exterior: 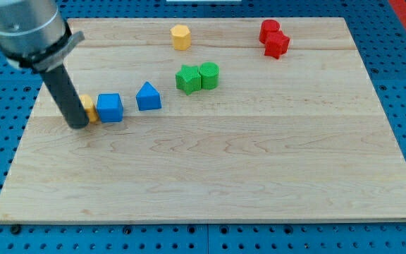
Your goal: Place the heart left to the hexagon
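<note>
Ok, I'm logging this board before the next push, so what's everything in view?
yellow hexagon: 1, yellow, view's top, left of centre
red blocks: 2, red, top right, touching; shapes unclear
green blocks: 2, green, centre top, side by side, touching
blue triangle: 1, blue, left of centre
blue cube: 1, blue, left of the triangle
yellow block: 1, yellow, left of the cube, mostly hidden by the rod; shape unclear
board: 1, pale wood, on blue pegboard
my tip: 1, dark rod, against the yellow block's left side
</note>
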Controlling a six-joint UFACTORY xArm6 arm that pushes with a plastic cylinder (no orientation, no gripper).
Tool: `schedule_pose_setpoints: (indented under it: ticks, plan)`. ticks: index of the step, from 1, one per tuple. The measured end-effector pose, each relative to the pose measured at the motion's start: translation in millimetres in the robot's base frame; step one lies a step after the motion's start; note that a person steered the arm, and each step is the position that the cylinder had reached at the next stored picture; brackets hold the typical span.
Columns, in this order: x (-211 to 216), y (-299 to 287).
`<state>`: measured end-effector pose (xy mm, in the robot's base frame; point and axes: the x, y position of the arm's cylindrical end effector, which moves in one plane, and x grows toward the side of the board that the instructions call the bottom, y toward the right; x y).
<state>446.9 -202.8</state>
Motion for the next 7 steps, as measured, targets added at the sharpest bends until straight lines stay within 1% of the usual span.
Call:
schedule_pose_setpoints:
  ticks: [1,3,5,6,7]
  plan:
    - [-49.4,-4.8]
    - [-169.1,55.8]
    - [-169.8,102.3]
    - [-118.7,117.8]
    - [-81.6,172.3]
